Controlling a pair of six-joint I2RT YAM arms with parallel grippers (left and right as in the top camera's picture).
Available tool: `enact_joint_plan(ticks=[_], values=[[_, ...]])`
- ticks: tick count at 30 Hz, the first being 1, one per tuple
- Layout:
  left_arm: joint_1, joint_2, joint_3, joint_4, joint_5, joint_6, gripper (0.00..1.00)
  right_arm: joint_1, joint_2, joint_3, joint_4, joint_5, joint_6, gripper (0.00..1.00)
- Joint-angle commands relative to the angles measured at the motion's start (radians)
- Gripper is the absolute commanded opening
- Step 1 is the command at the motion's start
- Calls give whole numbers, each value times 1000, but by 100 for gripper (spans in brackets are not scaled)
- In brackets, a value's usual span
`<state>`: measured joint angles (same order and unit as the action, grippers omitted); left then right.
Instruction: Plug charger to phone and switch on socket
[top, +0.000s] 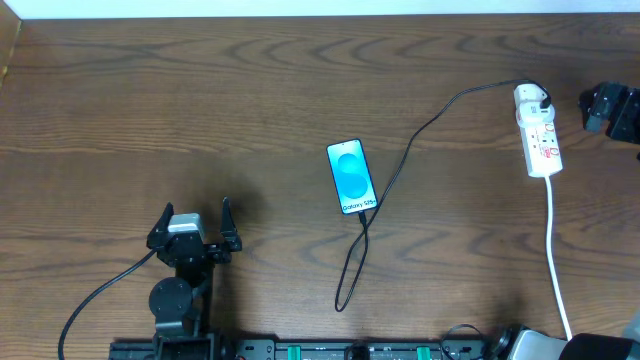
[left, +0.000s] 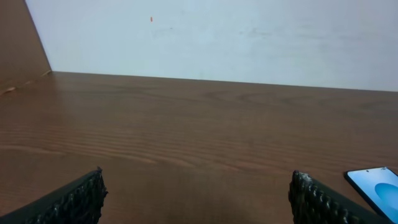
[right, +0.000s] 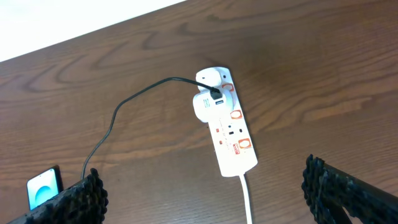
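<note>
Overhead view shows the phone (top: 351, 176) lying face up near the middle of the bench (top: 250, 100), its blue screen lit. The charger (top: 420, 135) runs from a white plug (top: 530, 96) at the far end of the socket (top: 540, 135) across to the phone's lower edge, then falls into a loose loop toward the robot. Whether the connector tip is seated in the phone or only lies against it cannot be told from any view. The left end effector (top: 196, 206) is raised near the front edge, well apart from the phone, with its fingers spread wide and nothing between them. Its wrist camera catches only a corner of the phone at the right. The right end effector (right: 202, 173) hangs over the far right of the bench, also wide and empty, with the socket lying in its wrist view between the two fingers (right: 87, 193). The step in hand appears to be the socket switch, provided the tip is in. Doing it well likely means confirming the connector first. The right fingers should then be narrowed so that one tip can press the red marking (right: 236, 115) beside the plug. The approach should come straight down, clear of the cable rising from the plug. The strip looks light and may slide or tip under a sideways push. The slack loop near the phone could also pull the tip loose if snagged.
</note>
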<state>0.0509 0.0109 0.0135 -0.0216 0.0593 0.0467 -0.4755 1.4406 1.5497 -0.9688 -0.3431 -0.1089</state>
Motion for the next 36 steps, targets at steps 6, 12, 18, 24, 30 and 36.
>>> enact_joint_plan(ticks=[6,12,18,24,30,36], values=[[5,-7,-10,-45,19,16,94,6,-7,4,-1,-2,11,99],[5,-7,-10,-45,19,16,94,6,-7,4,-1,-2,11,99],[5,-7,-10,-45,19,16,94,6,-7,4,-1,-2,11,99],[5,-6,-10,-45,19,16,94,6,-7,4,-1,-2,11,99],[5,-6,-10,-45,19,16,94,6,-4,4,-1,-2,11,99],[5,-7,-10,-45,19,16,94,6,-8,4,11,14,7,99]])
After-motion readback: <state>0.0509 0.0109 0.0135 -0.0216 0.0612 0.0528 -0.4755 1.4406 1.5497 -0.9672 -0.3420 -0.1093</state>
